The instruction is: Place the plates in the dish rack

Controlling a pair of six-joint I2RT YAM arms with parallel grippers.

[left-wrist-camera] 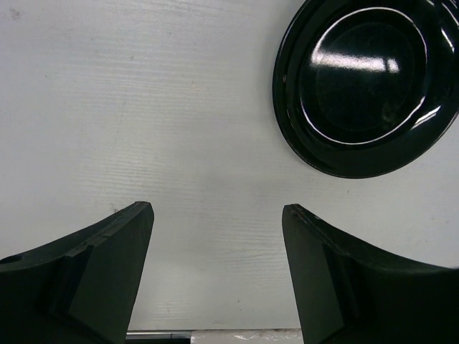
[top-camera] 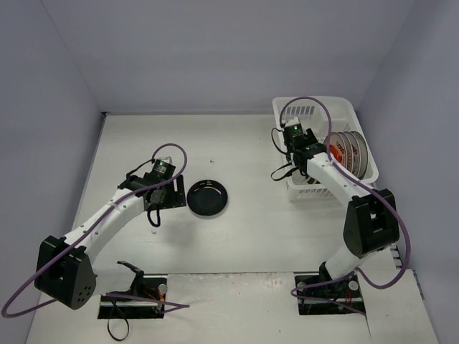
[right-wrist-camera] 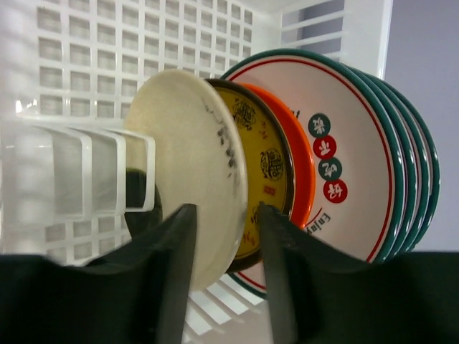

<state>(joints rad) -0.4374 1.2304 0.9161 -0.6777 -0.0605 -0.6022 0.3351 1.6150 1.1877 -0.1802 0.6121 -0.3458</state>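
Note:
A glossy dark plate [top-camera: 207, 196] lies flat on the table; it also shows in the left wrist view [left-wrist-camera: 369, 86]. My left gripper [top-camera: 171, 196] [left-wrist-camera: 219, 215] is open and empty just left of it, low over the table. The white dish rack [top-camera: 315, 107] stands at the far right. In it several plates stand on edge: a cream plate [right-wrist-camera: 186, 143], a yellow-brown plate [right-wrist-camera: 265, 158], a red-orange plate [right-wrist-camera: 300, 154] and white plates with red patterns [right-wrist-camera: 351, 165]. My right gripper [top-camera: 314, 148] [right-wrist-camera: 226, 211] reaches into the rack. Its jaws straddle the cream plate's lower rim, with a small gap on the right side.
White divider loops [right-wrist-camera: 86, 168] stand in the rack left of the cream plate. The rack's slotted wall [right-wrist-camera: 143, 43] is behind them. Grey walls close the table on three sides. Cables loop off both arms.

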